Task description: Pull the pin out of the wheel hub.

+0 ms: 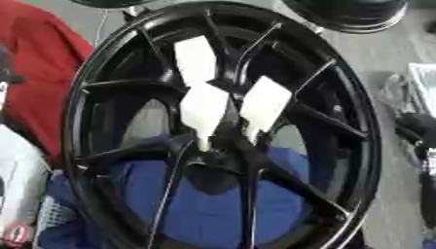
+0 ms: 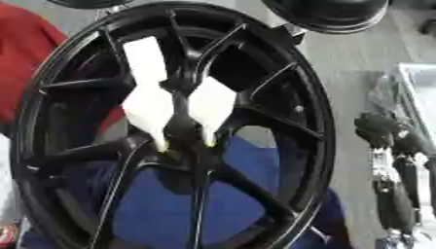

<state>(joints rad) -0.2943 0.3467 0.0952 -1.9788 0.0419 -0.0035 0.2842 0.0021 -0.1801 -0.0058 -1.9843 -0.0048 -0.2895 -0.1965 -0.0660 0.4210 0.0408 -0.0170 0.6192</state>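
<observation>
Here, black wheel hub [image 1: 217, 126] upright, right hand [image 2: 393, 146] beside it.

wheel hub [image 2: 170, 126]: black, upright, fills frame | right hand [image 2: 396, 170]: dark, at right edge, apart from hub | fingers unclear

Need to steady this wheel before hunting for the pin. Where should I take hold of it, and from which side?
Take the rim at its right edge, coming in from the right, where the right hand is beside it. The wheel stands tilted, and the gaps between the spokes leave room to wrap around the rim. I cannot make out the pin at the hub.
</observation>
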